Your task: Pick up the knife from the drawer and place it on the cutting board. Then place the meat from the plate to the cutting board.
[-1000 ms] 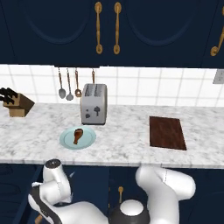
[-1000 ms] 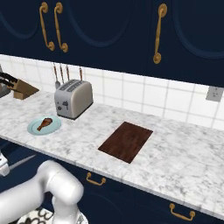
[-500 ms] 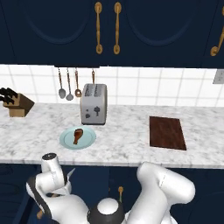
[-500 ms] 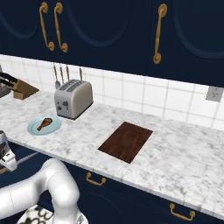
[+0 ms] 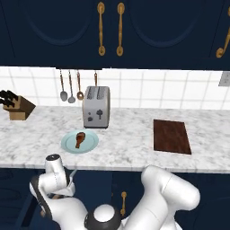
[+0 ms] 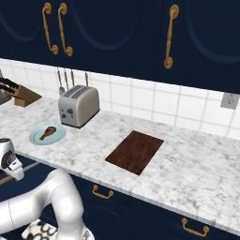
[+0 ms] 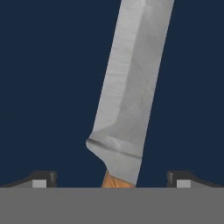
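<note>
Hand view: knife (image 7: 131, 92) right in front of the camera, grey blade running up and slightly tilted, tan handle end at the bottom between the two dark finger tips. The tips sit wide apart on either side – no contact with the handle visible, so can't tell if the fingers (image 7: 41, 178) hold it. Navy drawer (image 7: 43, 78) surface behind the blade. Arm is folded low below the worktop (image 5: 126, 152) edge, left of centre. Meat (image 5: 80, 139) lies on the pale plate (image 5: 90, 144), in front of the toaster (image 5: 96, 107). Cutting board (image 5: 171, 136) bare, well apart to the right. Knife block (image 5: 17, 107) far left by the wall.
</note>
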You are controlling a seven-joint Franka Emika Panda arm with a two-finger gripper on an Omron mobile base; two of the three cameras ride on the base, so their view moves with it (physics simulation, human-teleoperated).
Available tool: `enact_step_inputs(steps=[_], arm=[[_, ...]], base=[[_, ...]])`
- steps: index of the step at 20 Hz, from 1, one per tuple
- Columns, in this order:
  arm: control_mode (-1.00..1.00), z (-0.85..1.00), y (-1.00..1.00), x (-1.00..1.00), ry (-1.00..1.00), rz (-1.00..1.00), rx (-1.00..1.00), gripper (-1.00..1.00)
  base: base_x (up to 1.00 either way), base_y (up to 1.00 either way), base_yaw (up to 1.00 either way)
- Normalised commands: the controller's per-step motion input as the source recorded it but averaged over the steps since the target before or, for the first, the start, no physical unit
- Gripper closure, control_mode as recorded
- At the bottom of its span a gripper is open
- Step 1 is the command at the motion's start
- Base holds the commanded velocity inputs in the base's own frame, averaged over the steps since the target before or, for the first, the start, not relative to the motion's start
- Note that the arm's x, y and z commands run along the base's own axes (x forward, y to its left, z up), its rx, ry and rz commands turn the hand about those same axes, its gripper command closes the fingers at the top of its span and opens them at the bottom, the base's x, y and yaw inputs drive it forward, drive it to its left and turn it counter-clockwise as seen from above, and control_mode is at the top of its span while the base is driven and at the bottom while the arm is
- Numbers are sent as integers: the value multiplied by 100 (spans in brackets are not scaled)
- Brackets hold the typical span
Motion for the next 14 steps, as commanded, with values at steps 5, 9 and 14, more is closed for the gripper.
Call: enact_step_inputs(steps=[5, 9, 14], arm=[[-100, -76, 19, -13, 0, 0, -8, 100], [-100, -44, 5, -6, 4, 0, -4, 100], [-100, -39, 11, -47, 10, 0, -11, 100]], base=[[0, 0, 0], [0, 0, 0], [0, 0, 0]])
